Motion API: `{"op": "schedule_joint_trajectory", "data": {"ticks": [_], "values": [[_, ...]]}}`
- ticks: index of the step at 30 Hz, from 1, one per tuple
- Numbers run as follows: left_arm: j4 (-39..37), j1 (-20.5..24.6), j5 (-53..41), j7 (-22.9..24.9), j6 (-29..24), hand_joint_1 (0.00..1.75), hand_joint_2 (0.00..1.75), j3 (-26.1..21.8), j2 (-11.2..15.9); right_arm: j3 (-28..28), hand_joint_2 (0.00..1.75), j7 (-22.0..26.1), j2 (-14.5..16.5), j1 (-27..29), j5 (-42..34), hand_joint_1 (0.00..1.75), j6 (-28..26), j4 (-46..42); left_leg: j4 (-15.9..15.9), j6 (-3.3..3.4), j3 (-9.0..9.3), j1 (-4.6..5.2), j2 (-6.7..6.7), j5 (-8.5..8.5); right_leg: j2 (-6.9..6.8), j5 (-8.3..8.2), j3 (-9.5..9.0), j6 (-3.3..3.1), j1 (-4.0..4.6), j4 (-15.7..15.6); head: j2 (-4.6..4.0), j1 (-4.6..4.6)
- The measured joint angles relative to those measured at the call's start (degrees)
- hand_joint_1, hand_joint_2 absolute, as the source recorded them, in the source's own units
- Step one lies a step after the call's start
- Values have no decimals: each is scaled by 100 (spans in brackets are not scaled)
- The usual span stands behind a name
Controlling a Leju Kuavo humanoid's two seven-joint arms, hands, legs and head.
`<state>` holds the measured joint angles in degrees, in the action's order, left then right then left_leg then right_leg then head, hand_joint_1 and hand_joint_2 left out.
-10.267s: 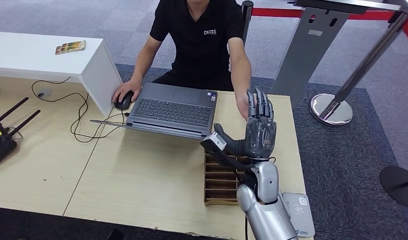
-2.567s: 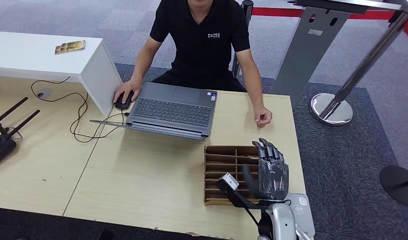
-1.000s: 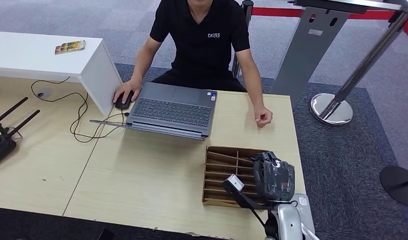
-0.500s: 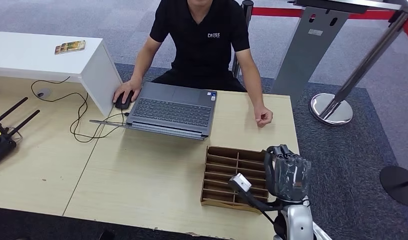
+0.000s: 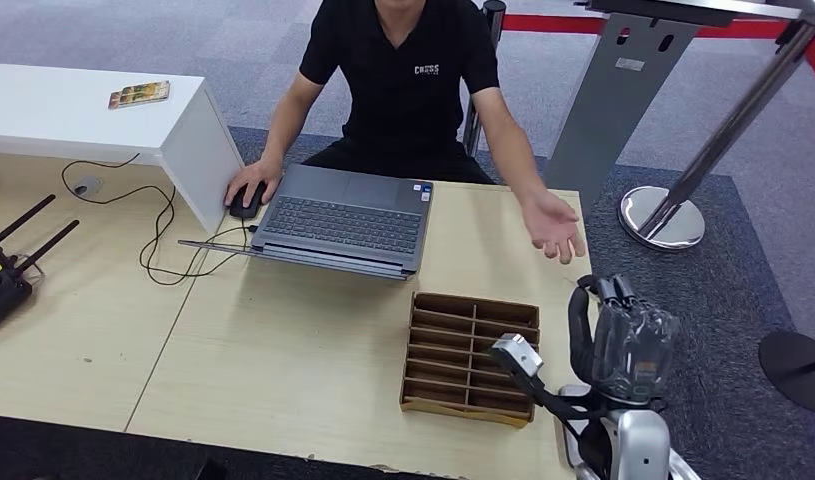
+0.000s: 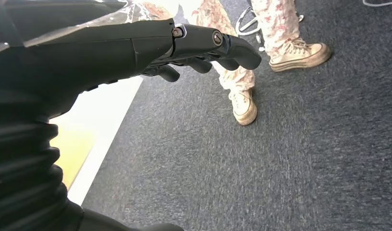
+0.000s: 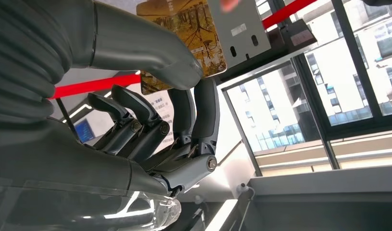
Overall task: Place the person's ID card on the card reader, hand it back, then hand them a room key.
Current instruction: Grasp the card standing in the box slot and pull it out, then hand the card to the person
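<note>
Risk lies chiefly in the handover. A card [image 7: 184, 43] with a golden-brown picture is pinched between the thumb and fingers of the right hand [image 5: 623, 340], which is raised beside the wooden tray [image 5: 470, 357] at the table's right edge. It is probably the room key, though this cannot be told for certain. The person's hand [image 5: 555, 226] is held out palm up, near but apart from the card. If the pinch were loosened before that palm is reached, the card could be dropped to the carpet — or into the tray. The left hand [image 6: 136, 45] hangs over the floor, fingers loosely apart, holding nothing.
</note>
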<state>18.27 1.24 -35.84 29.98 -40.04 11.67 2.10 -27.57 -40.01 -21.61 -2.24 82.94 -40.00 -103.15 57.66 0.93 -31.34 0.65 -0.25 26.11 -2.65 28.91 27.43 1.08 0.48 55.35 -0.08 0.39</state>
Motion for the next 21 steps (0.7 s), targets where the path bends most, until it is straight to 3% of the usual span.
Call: {"op": "schedule_joint_trajectory", "data": {"ticks": [14, 21], "values": [[0, 8, -36, -24, 0, 0, 175, -26, -4, -49, 175, 4, 25, -48, -207, 175, 4, -10, 0, 0, -1, 0, -1, 0, 0, 0, -3, 0, 0, 1, -1, 1], [0, 20, -37, -25, 0, 0, 175, -26, -9, -196, 175, 242, 208, -218, -378, 175, 7, 80, 0, 0, 0, -1, -1, 0, 0, 0, -3, 0, 1, 1, 0, 0]]}}
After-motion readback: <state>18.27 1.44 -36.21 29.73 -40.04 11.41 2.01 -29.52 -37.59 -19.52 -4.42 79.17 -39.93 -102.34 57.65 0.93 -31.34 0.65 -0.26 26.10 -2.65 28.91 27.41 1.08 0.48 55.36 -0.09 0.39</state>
